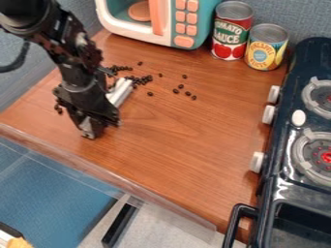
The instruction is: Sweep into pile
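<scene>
Claw [97, 125]: one | white tool [120, 92]: one | dark beans [139, 80]: many | cans [231, 34]: two

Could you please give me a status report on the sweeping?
Gripper low over the counter. Dark beans loosely clustered, strays toward the stove. White object right beside the cluster.

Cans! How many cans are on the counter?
2. One red can stands beside the toy microwave, and one yellow can stands next to it, between the red one and the stove.
</scene>
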Robot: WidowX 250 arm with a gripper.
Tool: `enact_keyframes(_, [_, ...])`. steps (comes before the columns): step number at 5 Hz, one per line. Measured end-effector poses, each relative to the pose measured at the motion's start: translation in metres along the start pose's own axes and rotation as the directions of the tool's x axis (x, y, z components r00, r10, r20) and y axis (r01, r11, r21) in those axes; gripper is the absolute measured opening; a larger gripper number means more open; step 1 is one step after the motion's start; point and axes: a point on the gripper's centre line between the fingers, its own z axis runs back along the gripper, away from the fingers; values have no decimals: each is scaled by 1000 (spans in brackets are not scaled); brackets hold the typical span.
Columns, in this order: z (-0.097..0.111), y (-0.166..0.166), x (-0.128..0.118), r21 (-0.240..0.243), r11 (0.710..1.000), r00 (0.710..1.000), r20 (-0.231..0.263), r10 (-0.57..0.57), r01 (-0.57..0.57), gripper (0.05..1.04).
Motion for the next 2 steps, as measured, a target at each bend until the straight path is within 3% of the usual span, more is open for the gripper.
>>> enact_keyframes(2, [-2,33,2,28,999,1000,-1,16,-16,380])
